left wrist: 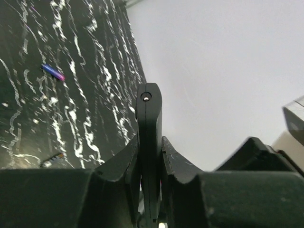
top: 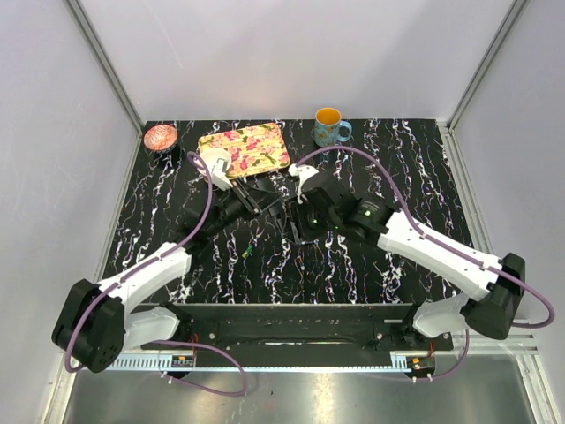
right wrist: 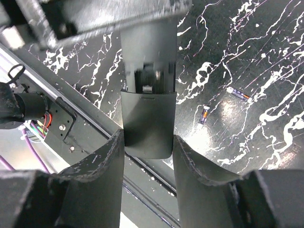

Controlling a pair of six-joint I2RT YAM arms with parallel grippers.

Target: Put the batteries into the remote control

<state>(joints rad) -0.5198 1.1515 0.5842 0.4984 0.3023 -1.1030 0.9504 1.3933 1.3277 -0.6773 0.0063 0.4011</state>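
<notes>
The left pincer (left wrist: 149,145) is clamped on the remote control (left wrist: 148,109). It grips the slim black bar edge-on between both fingers, so the remote stands clear of the worktop (top: 397,177). In the left wrist view the free end of the remote points toward the camera.

The right pincer (right wrist: 148,142) is closed on the opposite end of the same remote. One finger lies against each long edge of the battery cover (right wrist: 146,128). Above the cover, the battery compartment (right wrist: 149,80) stands partly exposed. Its contents cannot be made out.

In the top view both arms meet over the middle of the worktop, with the remote suspended between them.

Two batteries (right wrist: 204,114) lie loose on the black marbled surface to one side of the remote. They are near each other but apart, and neither pincer touches them.

Along the far edge of the worktop stand a pink bowl (top: 161,136), a floral tray (top: 244,147) and a blue mug (top: 331,126). All three are well apart from the pincers.
</notes>
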